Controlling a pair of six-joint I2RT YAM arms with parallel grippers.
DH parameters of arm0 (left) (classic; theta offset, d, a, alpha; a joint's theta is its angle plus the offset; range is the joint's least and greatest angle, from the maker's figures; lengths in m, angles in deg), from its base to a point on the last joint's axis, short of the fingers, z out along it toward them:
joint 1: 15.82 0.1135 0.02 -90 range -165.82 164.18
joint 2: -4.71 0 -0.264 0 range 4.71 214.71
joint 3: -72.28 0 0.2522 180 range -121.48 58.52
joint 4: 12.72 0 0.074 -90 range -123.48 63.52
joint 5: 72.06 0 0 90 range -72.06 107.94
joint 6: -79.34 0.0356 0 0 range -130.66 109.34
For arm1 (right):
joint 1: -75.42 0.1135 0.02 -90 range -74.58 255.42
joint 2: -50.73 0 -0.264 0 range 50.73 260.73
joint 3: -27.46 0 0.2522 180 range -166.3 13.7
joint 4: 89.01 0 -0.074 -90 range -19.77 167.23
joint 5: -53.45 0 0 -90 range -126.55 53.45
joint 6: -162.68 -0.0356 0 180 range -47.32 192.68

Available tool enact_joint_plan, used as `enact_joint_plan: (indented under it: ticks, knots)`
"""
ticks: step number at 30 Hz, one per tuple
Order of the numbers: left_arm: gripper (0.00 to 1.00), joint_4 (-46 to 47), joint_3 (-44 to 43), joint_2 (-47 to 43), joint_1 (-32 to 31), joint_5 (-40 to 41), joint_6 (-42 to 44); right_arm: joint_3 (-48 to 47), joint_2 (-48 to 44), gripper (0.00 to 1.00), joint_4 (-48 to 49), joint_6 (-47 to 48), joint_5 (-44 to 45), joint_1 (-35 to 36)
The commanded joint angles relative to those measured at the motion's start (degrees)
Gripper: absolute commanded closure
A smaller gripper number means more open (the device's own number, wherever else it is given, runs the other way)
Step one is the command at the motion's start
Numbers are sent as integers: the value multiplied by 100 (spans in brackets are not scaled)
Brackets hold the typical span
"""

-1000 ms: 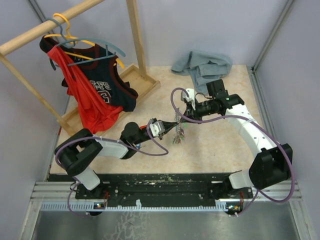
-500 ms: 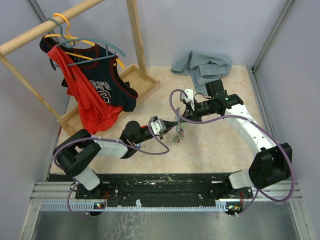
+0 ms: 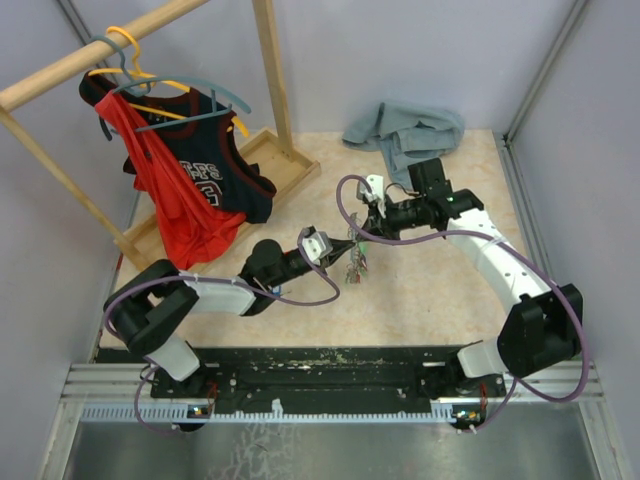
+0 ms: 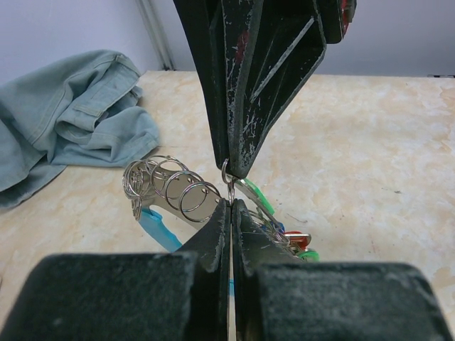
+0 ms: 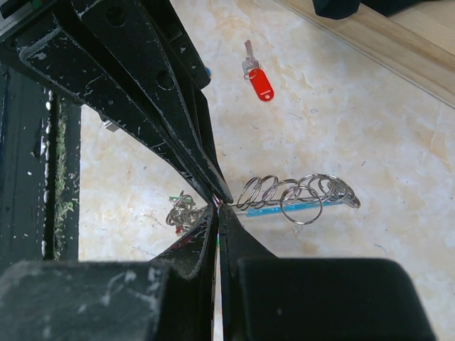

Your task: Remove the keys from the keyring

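Far left, the wooden rack [image 3: 270, 80] and its jerseys [image 3: 190, 190] sit well apart from the action, no bother there. The left gripper [image 4: 231, 211] is pinched tight on the keyring [image 4: 226, 170], with the keys [image 3: 354, 266] dangling over the table [image 3: 420, 300]. The right gripper [image 5: 217, 213] is squeezed onto the same wire, tip to tip. My worry: the wire's so thin that one slip could drop the whole bunch, or a hard pull could bend it. One red-tagged key [image 5: 259, 84] lies loose nearby. The jeans [image 4: 64, 121] are at the back, nothing blocking.
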Motion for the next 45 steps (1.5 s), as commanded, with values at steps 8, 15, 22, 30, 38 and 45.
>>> enact_joint_plan:
  ticks: [8,15,22,30,38,45]
  knots:
    - [100,-20,-252,-200,-1,479,-296,38,130,100,467,-412,-300,337]
    - [100,-19,-251,-209,2,512,-305,15,208,100,496,-441,-190,519]
    - [98,343,-52,-274,12,336,-302,-11,154,100,576,-583,29,427]
    - [77,534,122,-367,16,126,-300,-10,24,100,617,-657,35,190]
    - [69,693,302,-476,57,-4,-361,-25,-51,100,591,-644,-59,62]
    - [67,911,418,-508,93,-179,-513,-79,-103,100,476,-569,-181,-66]
